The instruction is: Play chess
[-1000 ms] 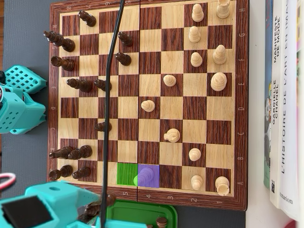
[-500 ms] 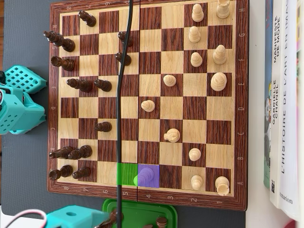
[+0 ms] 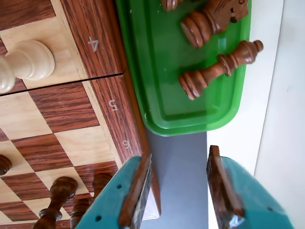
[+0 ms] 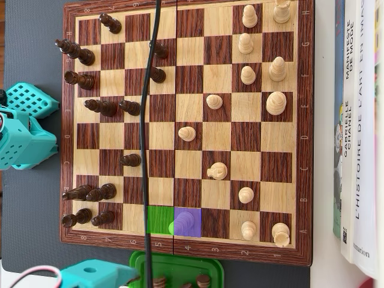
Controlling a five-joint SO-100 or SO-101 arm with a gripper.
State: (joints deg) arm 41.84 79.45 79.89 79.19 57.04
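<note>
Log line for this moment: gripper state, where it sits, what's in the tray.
gripper: open, empty | position: off the board edge, beside the tray | tray: dark pieces lying inside | marked squares: white piece in place

The arm (image 4: 90, 275) is being shown as teal printed plastic with a round hole on top. A black cable (image 4: 146, 150) and a red-white wire (image 4: 27, 274) are being run from it. The gripper (image 3: 178, 191) is being seen with teal fingers (image 3: 248, 200), brown-lined inside, dotted with small holes.
</note>
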